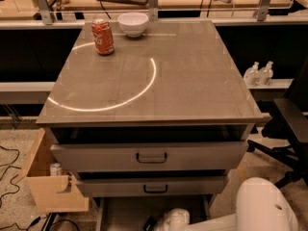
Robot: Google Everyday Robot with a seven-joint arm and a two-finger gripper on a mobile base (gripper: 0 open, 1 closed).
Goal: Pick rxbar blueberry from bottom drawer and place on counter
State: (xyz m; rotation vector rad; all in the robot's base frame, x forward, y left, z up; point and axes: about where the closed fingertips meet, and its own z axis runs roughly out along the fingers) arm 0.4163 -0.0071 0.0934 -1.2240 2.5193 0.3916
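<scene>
Down in the bottom drawer (120, 215) sits the tool (151, 223), grip state can't tell. Rxbar blueberry hidden from view; red can (103, 36) and white bowl (133, 23) stand on bench (192, 81)

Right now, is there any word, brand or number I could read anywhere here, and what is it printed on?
No text can be read.
The red soda can: white lettering, too blurred to read.
The two bottles right of the counter: labels too small.
The small can in the cardboard side box: illegible.
The counter itself: only a white arc, no words.
The gripper, down in the bottom drawer: no marking shows.
</scene>
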